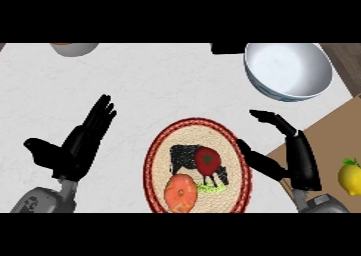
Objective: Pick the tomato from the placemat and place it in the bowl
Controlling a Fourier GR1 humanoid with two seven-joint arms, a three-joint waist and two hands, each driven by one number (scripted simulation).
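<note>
A red tomato (208, 160) with a dark star-shaped stem lies on a round woven placemat (161, 150) with a red rim and a black cow picture. An orange fruit (181, 192) lies on the same mat, just below-left of the tomato. A white bowl (288, 70) stands at the upper right. My right hand (290, 155) hovers just right of the mat, open, fingers curved toward the tomato with a small gap left. My left hand (78, 145) rests open at the left, fingers up.
A yellow lemon (353, 177) lies on a wooden board (338, 120) at the right edge. A second bowl (74, 48) with orange contents peeks in at the top left. A dark object (227, 48) sits beside the white bowl's upper left.
</note>
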